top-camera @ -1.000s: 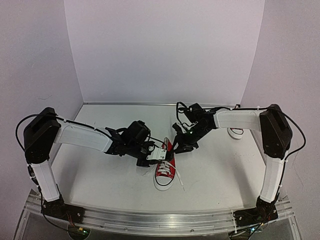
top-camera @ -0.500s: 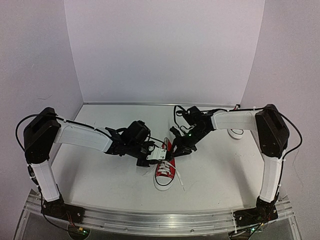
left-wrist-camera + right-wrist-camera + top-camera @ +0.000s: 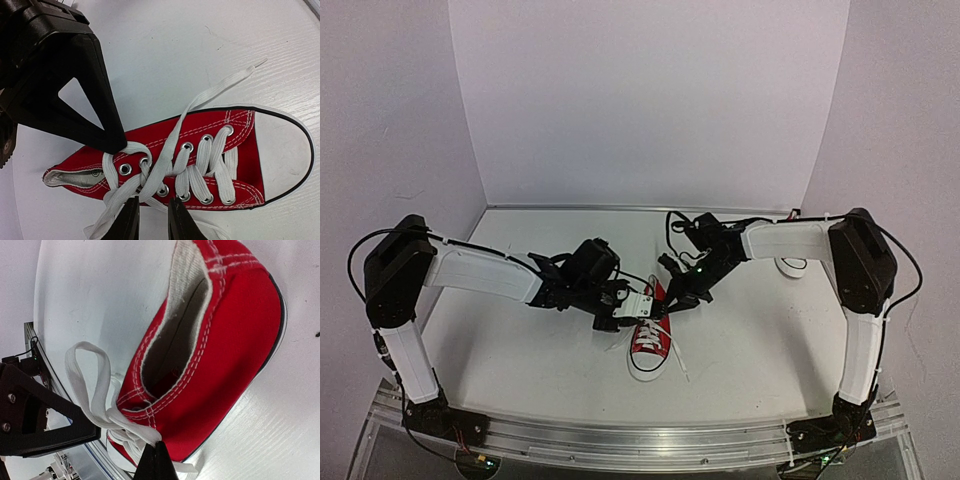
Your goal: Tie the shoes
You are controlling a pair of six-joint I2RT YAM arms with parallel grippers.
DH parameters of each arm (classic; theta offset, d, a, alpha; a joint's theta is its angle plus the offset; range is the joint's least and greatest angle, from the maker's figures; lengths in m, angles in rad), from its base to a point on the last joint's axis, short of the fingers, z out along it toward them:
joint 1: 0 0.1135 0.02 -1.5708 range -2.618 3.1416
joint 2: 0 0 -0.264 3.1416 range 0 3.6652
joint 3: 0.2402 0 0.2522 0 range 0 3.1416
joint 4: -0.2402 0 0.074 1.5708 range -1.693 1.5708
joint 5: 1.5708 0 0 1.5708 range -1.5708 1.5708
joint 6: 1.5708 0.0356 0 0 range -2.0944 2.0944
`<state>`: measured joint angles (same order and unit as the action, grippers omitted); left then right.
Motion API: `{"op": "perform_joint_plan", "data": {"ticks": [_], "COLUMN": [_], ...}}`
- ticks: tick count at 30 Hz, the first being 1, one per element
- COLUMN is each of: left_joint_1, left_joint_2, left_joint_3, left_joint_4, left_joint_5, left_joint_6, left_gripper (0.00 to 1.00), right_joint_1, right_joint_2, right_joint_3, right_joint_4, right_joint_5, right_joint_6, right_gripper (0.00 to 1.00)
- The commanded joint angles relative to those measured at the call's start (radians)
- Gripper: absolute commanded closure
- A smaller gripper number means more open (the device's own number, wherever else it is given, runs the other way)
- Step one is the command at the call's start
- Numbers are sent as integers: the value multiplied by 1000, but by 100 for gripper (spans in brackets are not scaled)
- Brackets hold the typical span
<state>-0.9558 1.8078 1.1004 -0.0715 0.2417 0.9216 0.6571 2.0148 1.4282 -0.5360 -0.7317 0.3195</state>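
The shoe (image 3: 649, 342) lies between both claws, toe toward 6 o'clock. The left claw (image 3: 152, 220), narrow, is empty at its 10; the right claw (image 3: 155, 461) is shut on lace at 1 — best nip lace with the left too, then pull apart evenly, keeping the shoe planted.

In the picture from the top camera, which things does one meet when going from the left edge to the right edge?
black joint of the left arm → red shoe → small white disc → black joint of the right arm
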Motion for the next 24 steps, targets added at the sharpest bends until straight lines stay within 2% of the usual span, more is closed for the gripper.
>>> {"op": "perform_joint_plan", "data": {"ticks": [1, 24], "left_joint_1": [-4, -32], "left_joint_2": [-26, 90], "left_joint_3": [59, 86], "left_joint_4": [-5, -21], "left_joint_5": [17, -25], "left_joint_6": [23, 68], "left_gripper": [80, 83], "right_joint_1": [4, 7], "right_joint_2": [-36, -37], "right_joint_3": [27, 27], "right_joint_4": [1, -1], "right_joint_5": [-23, -54], "right_joint_6": [-9, -3], "right_gripper": [100, 100]}}
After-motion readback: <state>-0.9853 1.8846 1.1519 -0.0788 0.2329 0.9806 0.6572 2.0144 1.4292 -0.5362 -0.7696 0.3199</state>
